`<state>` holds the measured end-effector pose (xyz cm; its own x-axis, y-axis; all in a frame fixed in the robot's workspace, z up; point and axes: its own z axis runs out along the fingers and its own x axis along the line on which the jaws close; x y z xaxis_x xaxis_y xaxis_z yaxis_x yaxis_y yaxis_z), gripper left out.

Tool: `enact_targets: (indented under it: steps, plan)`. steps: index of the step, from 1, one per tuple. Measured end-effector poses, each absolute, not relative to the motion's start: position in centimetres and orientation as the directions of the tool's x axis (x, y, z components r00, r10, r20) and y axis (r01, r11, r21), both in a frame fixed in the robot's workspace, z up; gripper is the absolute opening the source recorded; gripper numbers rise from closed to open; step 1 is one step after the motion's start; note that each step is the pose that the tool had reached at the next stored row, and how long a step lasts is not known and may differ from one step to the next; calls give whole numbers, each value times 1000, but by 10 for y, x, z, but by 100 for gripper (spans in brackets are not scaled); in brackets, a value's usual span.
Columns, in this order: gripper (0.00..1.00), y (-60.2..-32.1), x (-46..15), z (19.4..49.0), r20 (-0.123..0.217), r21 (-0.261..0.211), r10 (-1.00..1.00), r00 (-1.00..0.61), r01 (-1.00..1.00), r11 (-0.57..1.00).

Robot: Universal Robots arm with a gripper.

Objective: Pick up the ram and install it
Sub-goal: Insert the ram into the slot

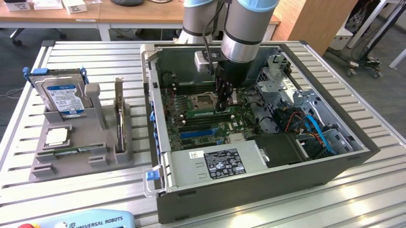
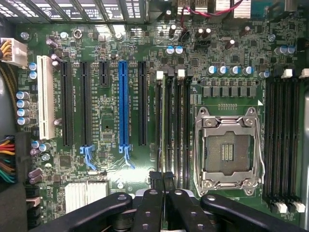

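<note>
1. Nearest the exterior camera, the teach pendant (image 1: 89, 221) lies well apart from the work and poses no hazard.
2. The power supply (image 1: 219, 164) sits against the near wall of the computer case (image 1: 254, 192). The arm stands beyond it, so you need not worry about a collision here.
3. Past the blue expansion slot (image 2: 123, 104), the gripper (image 1: 223, 107) (image 2: 161, 180) points straight down at the motherboard (image 2: 101, 193). Its jaws are pressed almost together, apparently pinching the top edge of the ram (image 1: 204, 114).
4. The ram runs low along a memory slot just beside the CPU socket (image 1: 204, 100) (image 2: 227, 152). You cannot tell whether it is fully seated. If the stick is tilted or its notch is off, downward force could bend it or flex the board.
5. Check the white slot latches (image 2: 160, 75). A latch not swung out would probably leave that end riding high.
6. The socket's bare contact field shows in its middle. If the thin edge slips from the grip, the fingers (image 2: 149, 212) could skid sideways onto it.
7. Farther on the exterior view's left, the hard drive (image 1: 63, 97) and the expansion card (image 1: 119, 109) stand in their gray holder (image 1: 44, 166), well apart.
</note>
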<state>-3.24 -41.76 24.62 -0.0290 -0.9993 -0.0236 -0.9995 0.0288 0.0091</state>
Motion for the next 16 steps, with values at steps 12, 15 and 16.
enact_targets:
  steps: [12,15,16]
  plan:
    - [11,-418,-33,243,-23,8,-999,-29,-1000,29]
    - [11,-418,-33,243,-23,8,-999,-29,-1000,29]
    - [11,-418,-33,243,-23,8,-999,-29,-1000,29]
